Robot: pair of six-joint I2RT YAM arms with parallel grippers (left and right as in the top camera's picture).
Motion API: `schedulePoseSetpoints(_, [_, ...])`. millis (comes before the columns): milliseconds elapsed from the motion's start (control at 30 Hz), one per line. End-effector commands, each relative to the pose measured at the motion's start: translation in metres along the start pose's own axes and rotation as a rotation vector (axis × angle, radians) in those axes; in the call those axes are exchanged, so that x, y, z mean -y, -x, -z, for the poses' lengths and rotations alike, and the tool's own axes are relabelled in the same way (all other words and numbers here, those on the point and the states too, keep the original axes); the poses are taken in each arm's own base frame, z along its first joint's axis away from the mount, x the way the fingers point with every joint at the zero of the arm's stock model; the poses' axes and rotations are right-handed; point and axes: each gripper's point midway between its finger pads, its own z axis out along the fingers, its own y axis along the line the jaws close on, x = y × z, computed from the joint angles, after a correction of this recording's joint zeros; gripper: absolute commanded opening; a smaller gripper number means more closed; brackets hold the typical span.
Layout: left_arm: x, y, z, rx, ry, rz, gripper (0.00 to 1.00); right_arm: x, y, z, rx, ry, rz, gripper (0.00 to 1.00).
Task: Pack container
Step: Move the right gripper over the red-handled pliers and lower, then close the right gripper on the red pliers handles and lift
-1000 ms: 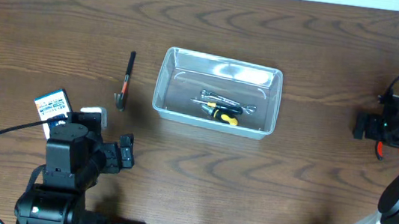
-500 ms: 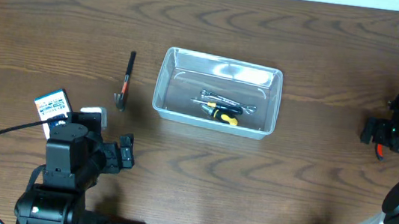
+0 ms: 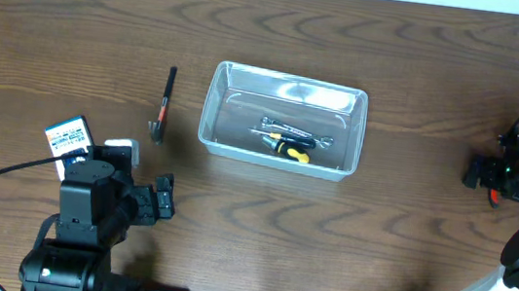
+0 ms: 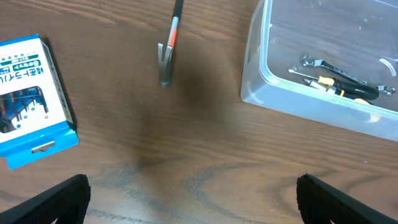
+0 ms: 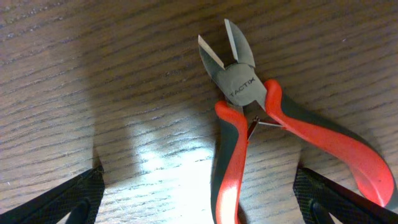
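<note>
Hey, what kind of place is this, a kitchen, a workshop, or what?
Probably a robot lab bench set up for tool packing: a wood-grain table, a clear container holding a wrench and screwdriver, and red-handled cutters lying under the open right gripper.

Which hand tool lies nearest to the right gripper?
The red-handled cutters, lying below the open right gripper; wrench and screwdriver are in the container, the black-and-orange tool left of it.

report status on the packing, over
Left gripper open, empty. Right gripper open over red cutters, not gripped. Container holds wrench and screwdriver; black-handled tool, blue box outside it. Nothing blocking.
</note>
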Motion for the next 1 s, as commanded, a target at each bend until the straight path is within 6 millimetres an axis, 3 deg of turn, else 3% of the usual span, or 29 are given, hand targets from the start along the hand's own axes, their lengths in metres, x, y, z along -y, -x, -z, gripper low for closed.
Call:
schedulePoseSetpoints(0, [-0.0013, 0.0065, 0.0044, 0.020, 0.011, 0.012, 0.98, -0.0035, -0.0074, -0.0168, -0.041, 0.020, -0.004, 0.94])
schedulePoseSetpoints(233, [-0.0013, 0.0065, 0.0044, 0.020, 0.011, 0.012, 0.98, -0.0071, -0.0057, -0.0169, -0.038, 0.020, 0.006, 0.74])
schedulePoseSetpoints(367, [-0.0013, 0.0065, 0.0044, 0.020, 0.011, 0.012, 0.98, -0.0069, -0.0055, -0.0169, -0.038, 0.020, 0.006, 0.45])
schedulePoseSetpoints(433, [-0.0013, 0.0065, 0.0044, 0.020, 0.011, 0.012, 0.98, -0.0069, -0.0055, -0.0169, -0.038, 0.020, 0.003, 0.36])
schedulePoseSetpoints(600, [-0.0013, 0.0065, 0.0044, 0.020, 0.011, 0.012, 0.98, -0.0067, -0.0048, -0.0170, -0.035, 0.019, -0.002, 0.33])
schedulePoseSetpoints(733, [-0.0013, 0.0065, 0.0044, 0.020, 0.011, 0.012, 0.98, -0.0067, -0.0047, -0.0170, -0.035, 0.019, -0.002, 0.22])
schedulePoseSetpoints(967, [-0.0013, 0.0065, 0.0044, 0.020, 0.011, 0.012, 0.98, -0.0069, -0.0039, -0.0170, -0.032, 0.018, -0.001, 0.14])
